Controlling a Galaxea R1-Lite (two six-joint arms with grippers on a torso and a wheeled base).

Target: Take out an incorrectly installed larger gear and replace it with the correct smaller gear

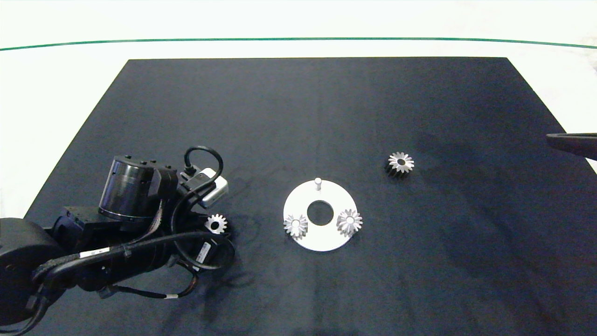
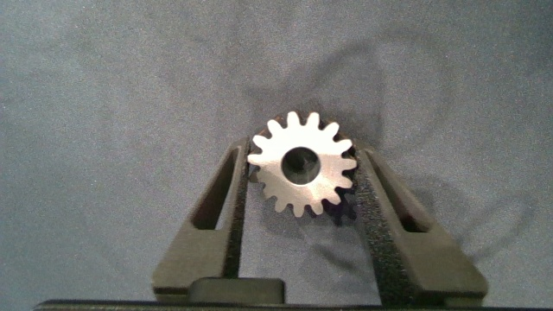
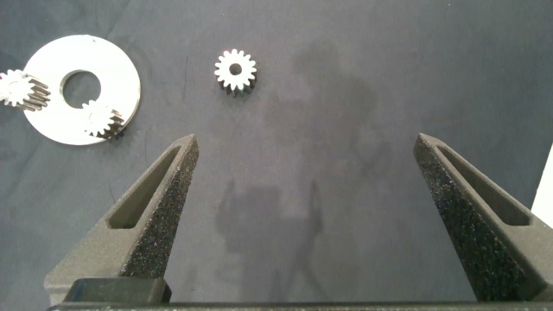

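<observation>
Left gripper [image 2: 301, 173] fingers flank smaller gear [image 2: 301, 166] — right gripper [image 3: 307, 207] open.

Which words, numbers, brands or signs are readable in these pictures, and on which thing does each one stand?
No text can be read in any view.
Two small white labels sit on the left arm's cables, but their print is too small to read.
The gears, the white disc and the dark mat bear no visible marking.
</observation>
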